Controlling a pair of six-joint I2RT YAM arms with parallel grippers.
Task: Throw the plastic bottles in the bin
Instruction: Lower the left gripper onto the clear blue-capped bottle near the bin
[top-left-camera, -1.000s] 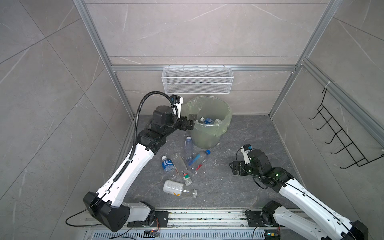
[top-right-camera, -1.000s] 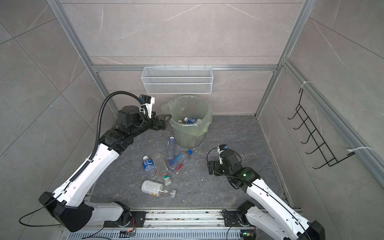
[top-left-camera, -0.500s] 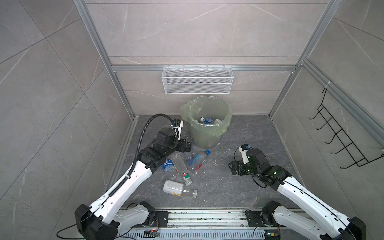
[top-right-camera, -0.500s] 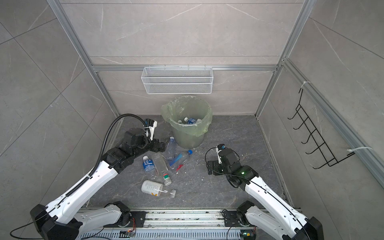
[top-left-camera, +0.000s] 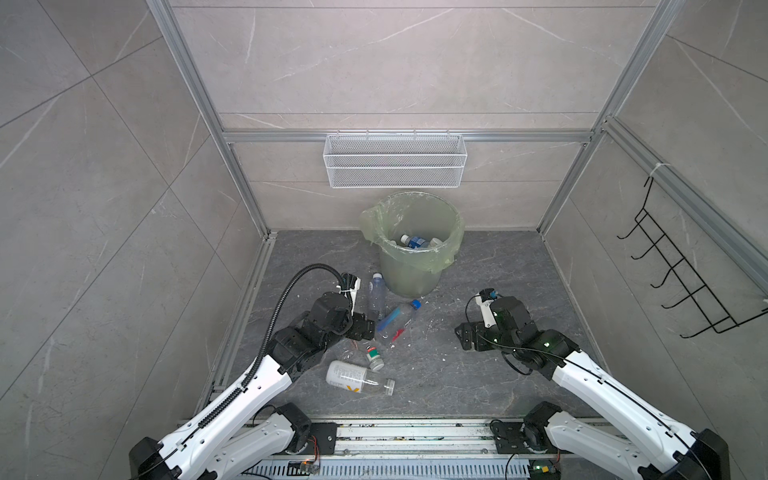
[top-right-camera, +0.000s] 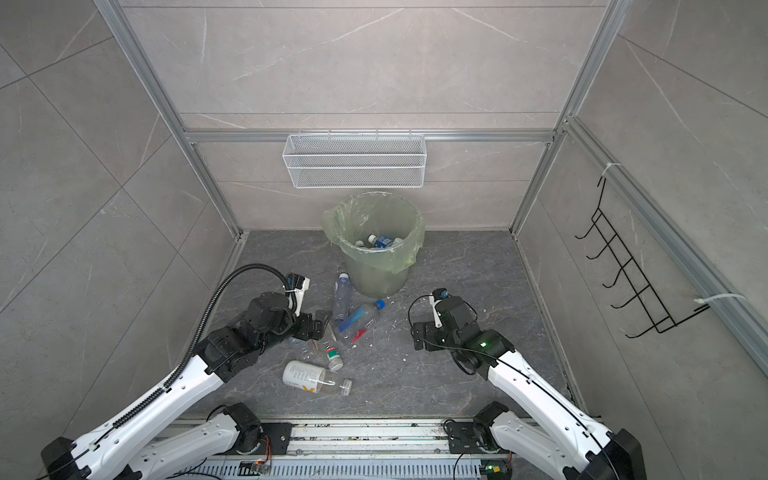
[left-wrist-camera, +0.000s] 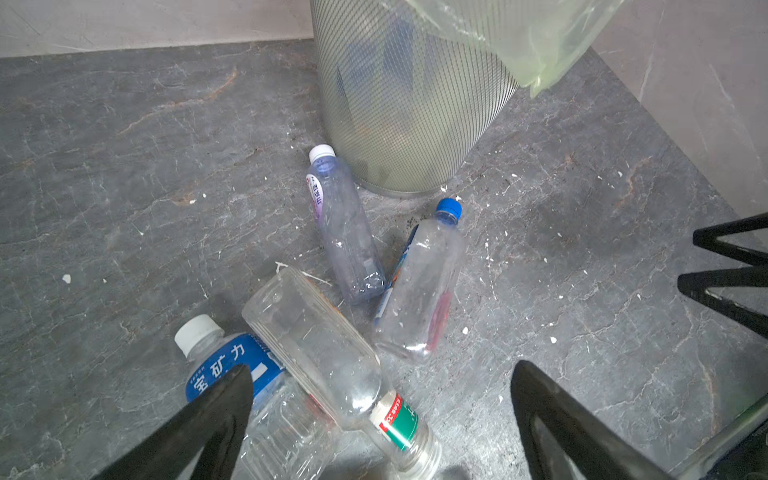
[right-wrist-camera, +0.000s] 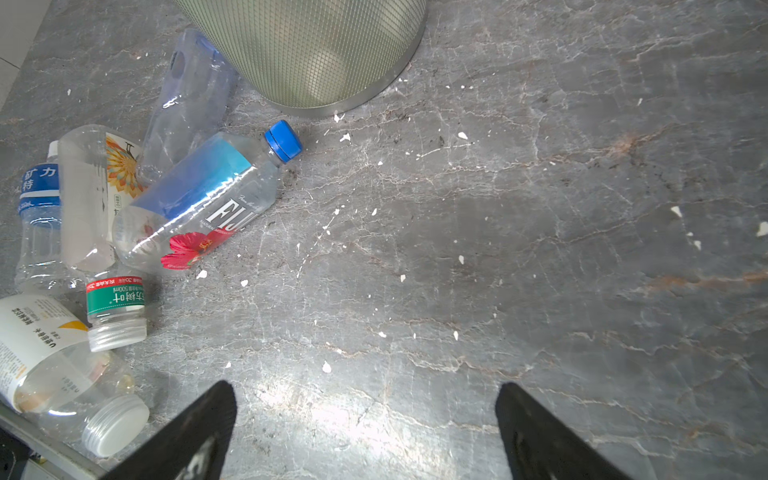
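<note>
- Bin (top-left-camera: 409, 270): pale grey-green, mesh-textured, translucent green liner; stands by the back wall, with bottles inside (top-left-camera: 415, 242).
- Floor cluster just in front: blue-capped bottle (right-wrist-camera: 199, 203), green-collared bottle (left-wrist-camera: 332, 357), white-labelled bottle (top-left-camera: 357, 378), all lying down.
- Left gripper (left-wrist-camera: 382, 372): spread wide, empty, over the cluster.
- Right gripper (right-wrist-camera: 365, 388): spread wide, empty, over bare floor (right-wrist-camera: 498, 249).

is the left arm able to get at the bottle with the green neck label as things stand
Probably yes: the left gripper hangs over the green-neck bottle with jaws open, and nothing lies on it. The blue-label bottle alongside may crowd one jaw.
</note>
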